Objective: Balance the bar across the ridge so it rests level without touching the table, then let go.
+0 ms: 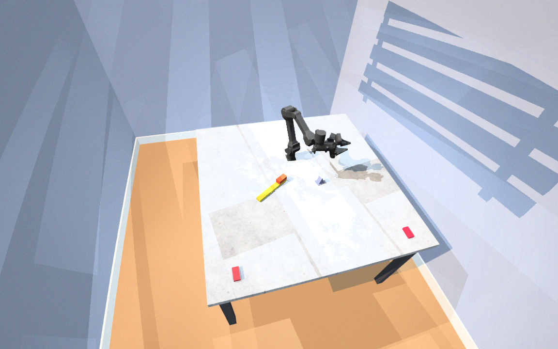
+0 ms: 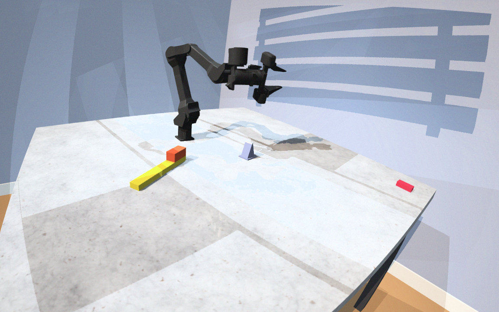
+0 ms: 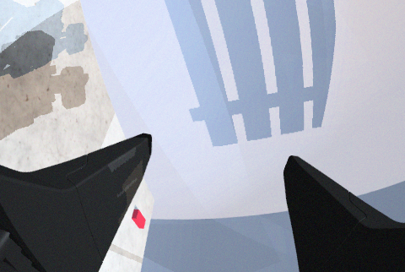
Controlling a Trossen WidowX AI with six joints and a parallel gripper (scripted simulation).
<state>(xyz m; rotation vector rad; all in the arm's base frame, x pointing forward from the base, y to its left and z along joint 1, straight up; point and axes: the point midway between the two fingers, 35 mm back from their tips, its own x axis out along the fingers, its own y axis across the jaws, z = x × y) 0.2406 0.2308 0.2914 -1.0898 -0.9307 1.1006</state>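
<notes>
Bar (image 1: 268, 192) (image 2: 150, 176) lies flat on table (image 1: 255, 234) (image 2: 134, 240), orange block (image 1: 281, 178) (image 2: 175, 154) on one end! Ridge (image 1: 319, 180) (image 2: 247, 151) stands apart. Claw (image 1: 345, 147) (image 2: 282, 79) (image 3: 219, 155) hangs high, fingers apart, holding nothing!

The arm (image 1: 302, 125) (image 2: 181, 81) is matte black all over (charcoal where light catches it), with slim straight links, rounded joints, a stubby drum-like housing (image 1: 320, 136) (image 2: 238, 56) near the wrist and tapered, pointed fingers (image 1: 342, 142) (image 2: 275, 90).
</notes>
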